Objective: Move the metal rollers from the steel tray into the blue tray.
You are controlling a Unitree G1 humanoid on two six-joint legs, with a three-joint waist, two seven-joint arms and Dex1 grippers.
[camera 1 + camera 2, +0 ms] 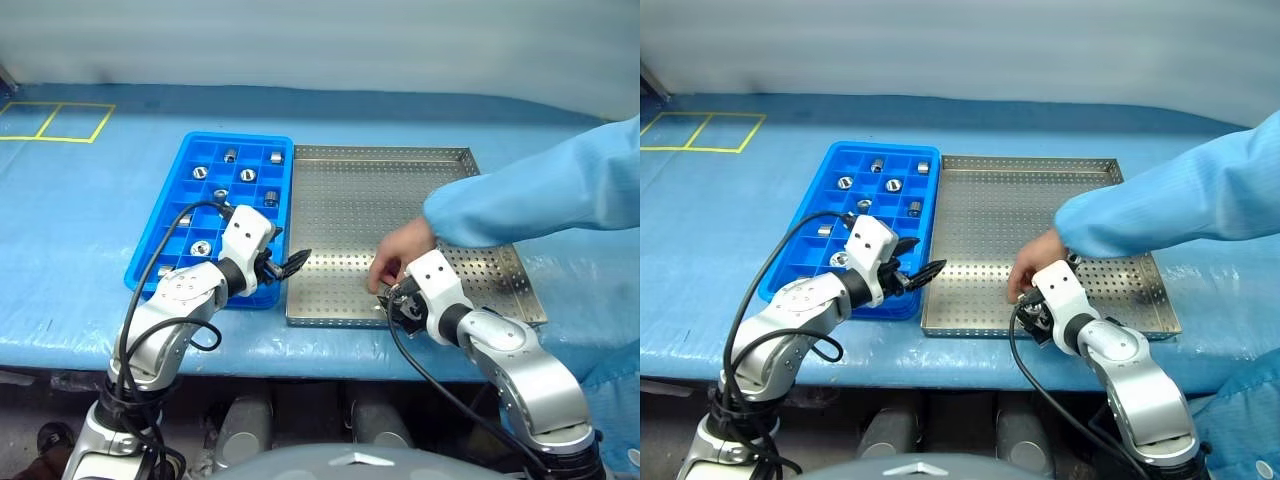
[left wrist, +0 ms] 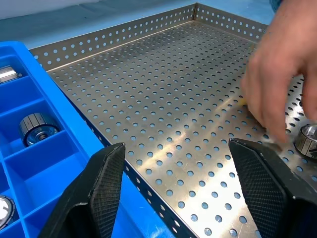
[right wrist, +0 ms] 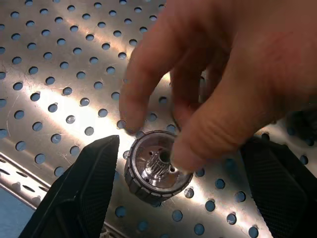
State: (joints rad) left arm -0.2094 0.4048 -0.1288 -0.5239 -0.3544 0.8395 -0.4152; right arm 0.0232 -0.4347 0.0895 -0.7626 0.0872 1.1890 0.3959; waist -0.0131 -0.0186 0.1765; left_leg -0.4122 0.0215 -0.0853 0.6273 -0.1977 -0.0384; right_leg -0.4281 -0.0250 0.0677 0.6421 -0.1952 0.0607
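The steel tray [image 1: 380,190] lies mid-table, with the blue tray [image 1: 240,137] against its left side. Several metal rollers [image 1: 248,175] sit in the blue tray's compartments. One roller [image 3: 156,173] lies on the steel tray's perforated floor near the front rim, and a person's hand [image 1: 400,255] has its fingers on it. My right gripper [image 3: 185,183] is open, its fingers [image 3: 94,183] standing either side of that roller without touching it. My left gripper [image 2: 183,193] is open and empty, low over the seam between the two trays. The same roller [image 2: 307,139] appears in the left wrist view.
The person's blue sleeve [image 1: 540,195] reaches in from the right across the steel tray's right half. Yellow tape squares [image 1: 55,120] mark the blue table cover at the far left. The table's front edge runs just in front of both trays' near rims.
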